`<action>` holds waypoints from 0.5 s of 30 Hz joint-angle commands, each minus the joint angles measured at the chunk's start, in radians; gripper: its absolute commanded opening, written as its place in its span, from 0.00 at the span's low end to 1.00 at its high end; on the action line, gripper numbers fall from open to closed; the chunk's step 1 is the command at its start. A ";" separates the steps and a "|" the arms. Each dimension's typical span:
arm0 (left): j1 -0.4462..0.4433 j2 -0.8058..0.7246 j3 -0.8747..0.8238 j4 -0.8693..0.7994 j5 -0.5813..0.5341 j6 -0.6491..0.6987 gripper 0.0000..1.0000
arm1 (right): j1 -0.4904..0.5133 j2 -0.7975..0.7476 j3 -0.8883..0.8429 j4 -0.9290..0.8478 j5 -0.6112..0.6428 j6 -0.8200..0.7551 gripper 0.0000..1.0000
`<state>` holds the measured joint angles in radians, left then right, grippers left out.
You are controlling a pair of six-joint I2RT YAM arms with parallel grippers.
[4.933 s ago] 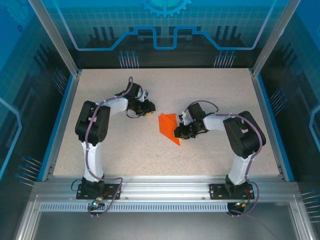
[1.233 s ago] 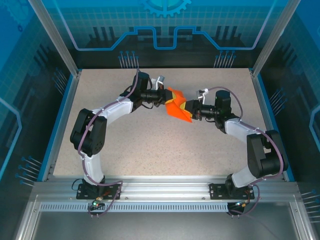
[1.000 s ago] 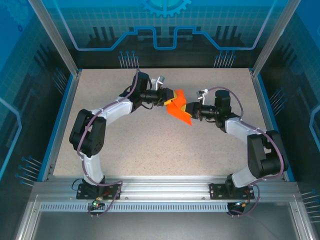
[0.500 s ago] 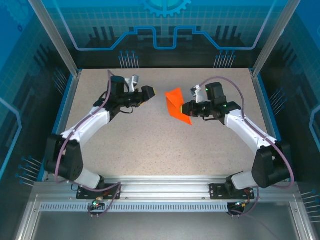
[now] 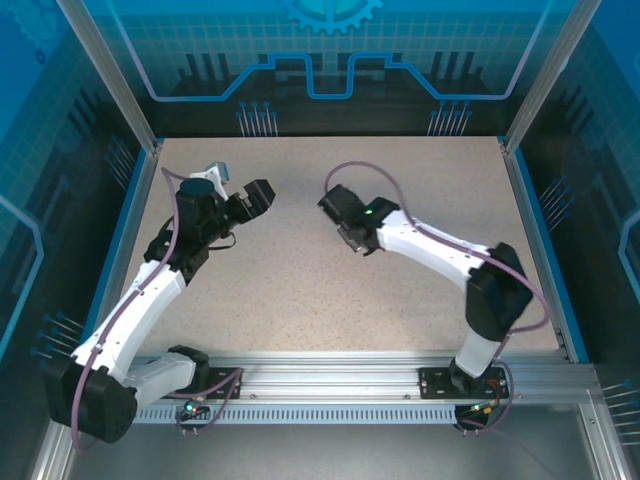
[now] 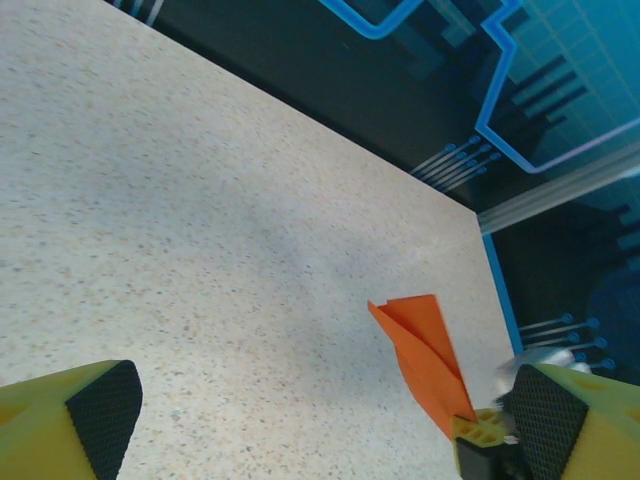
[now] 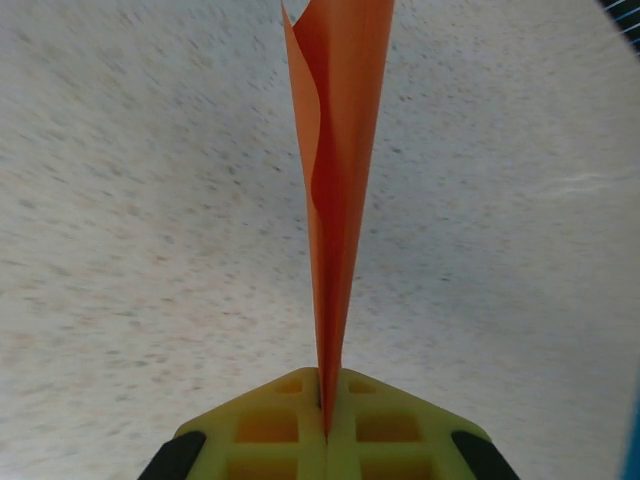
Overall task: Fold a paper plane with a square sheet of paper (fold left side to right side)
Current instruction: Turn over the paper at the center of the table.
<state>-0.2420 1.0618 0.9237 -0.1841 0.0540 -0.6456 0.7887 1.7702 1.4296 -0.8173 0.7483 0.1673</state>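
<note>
Plane [image 7: 335, 170] pinched at narrow end in your right gripper [image 7: 325, 405], fingers [image 7: 270, 425] clenched flat on it, wider end pointing away from wrist, over table [image 5: 300, 290] middle. From left wrist you see it as orange dart, low right in frame. Your left gripper [image 5: 258, 195] released, jaws wide, well apart from plane, over table's left part.

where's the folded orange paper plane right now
In the right wrist view the narrow orange paper plane is pinched by its narrow end in the right gripper, sticking out over the speckled table.
</note>
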 commanded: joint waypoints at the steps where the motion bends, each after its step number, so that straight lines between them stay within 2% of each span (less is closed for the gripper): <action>1: 0.011 -0.038 -0.020 -0.046 -0.085 0.027 0.99 | 0.052 0.106 0.053 -0.092 0.254 -0.080 0.05; 5: 0.010 -0.040 -0.009 -0.060 -0.083 0.025 0.99 | 0.089 0.223 0.092 -0.106 0.274 -0.112 0.05; 8: 0.010 -0.037 -0.005 -0.065 -0.083 0.021 0.99 | 0.106 0.291 0.121 -0.127 0.233 -0.120 0.07; 11: 0.010 -0.032 -0.002 -0.064 -0.073 0.018 0.99 | 0.112 0.332 0.140 -0.144 0.136 -0.132 0.13; 15: 0.011 -0.011 0.013 -0.082 -0.058 0.015 0.99 | 0.108 0.334 0.144 -0.153 -0.048 -0.126 0.28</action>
<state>-0.2413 1.0370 0.9199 -0.2390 -0.0040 -0.6445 0.8898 2.1014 1.5410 -0.9276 0.8349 0.0437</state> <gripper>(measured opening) 0.986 0.263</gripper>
